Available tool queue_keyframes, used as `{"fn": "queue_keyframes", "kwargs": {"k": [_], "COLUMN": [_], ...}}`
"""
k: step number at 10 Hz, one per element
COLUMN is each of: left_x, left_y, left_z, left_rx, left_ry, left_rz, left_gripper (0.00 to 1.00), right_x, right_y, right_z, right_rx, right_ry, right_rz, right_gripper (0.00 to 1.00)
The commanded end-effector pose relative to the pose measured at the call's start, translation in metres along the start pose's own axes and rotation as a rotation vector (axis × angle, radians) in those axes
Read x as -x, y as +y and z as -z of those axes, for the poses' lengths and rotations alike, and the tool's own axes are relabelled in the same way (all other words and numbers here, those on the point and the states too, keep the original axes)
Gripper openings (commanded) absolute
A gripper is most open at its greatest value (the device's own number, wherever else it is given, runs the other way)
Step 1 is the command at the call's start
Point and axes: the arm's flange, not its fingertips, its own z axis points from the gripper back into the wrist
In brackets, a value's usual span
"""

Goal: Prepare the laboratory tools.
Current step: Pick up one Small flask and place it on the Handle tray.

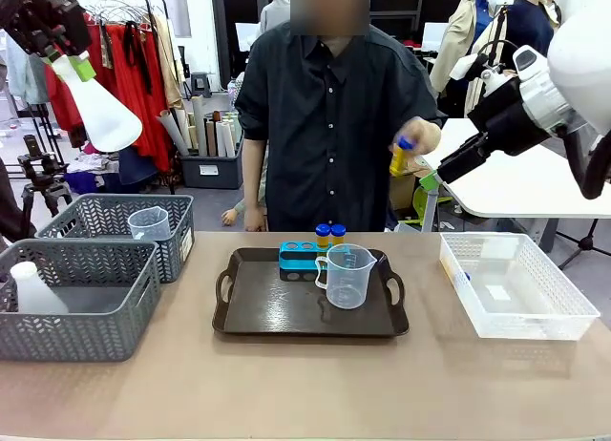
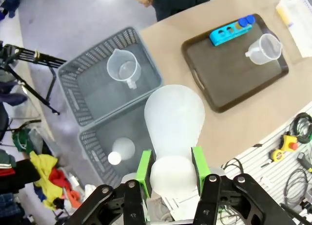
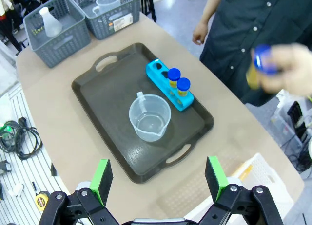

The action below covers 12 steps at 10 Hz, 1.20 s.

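— Left side?
— I log the left gripper [image 2: 170, 165] clamped on the neck of the conical flask [image 2: 174, 118], lower centre of the left wrist view. The front view puts it upper left, aloft.
— Right side?
— I log the right gripper [image 3: 158, 172] with jaws apart, empty, over the beaker [image 3: 149, 119] and tube rack [image 3: 170, 86] on the tray [image 3: 107, 88].

On my screen the counter [image 1: 305, 393] carries a grey mesh basket [image 1: 76, 331] at its left with a second grey basket [image 1: 179, 233] just behind, a dark handled tray [image 1: 277, 312] mid-counter, and a white lattice bin [image 1: 535, 325] at right.
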Motion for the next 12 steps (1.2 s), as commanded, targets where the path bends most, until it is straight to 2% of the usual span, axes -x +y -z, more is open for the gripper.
{"fn": "queue_keyframes", "kwargs": {"k": [1,5,9,12], "left_x": [0.001,0.000,-0.047,-0.084], "left_y": [0.000,0.000,-0.061,-0.116], "left_z": [-0.002,0.000,-0.022,0.008], "left_rx": [-0.002,0.000,-0.059,-0.073], "left_ry": [-0.003,0.000,0.025,0.032], "left_rz": [-0.014,0.000,0.210,0.366], "left_gripper": [0.00,0.00,0.00,0.00], "right_x": [-0.001,-0.001,-0.001,-0.001], "right_y": [0.000,0.000,0.000,0.000], "right_z": [-0.001,-0.001,-0.001,-0.001], "right_rx": [-0.014,-0.014,-0.014,-0.014], "right_ry": [-0.011,-0.011,-0.011,-0.011], "right_rz": [0.008,0.008,0.008,0.008], "right_gripper": [1.00,1.00,1.00,1.00]}}
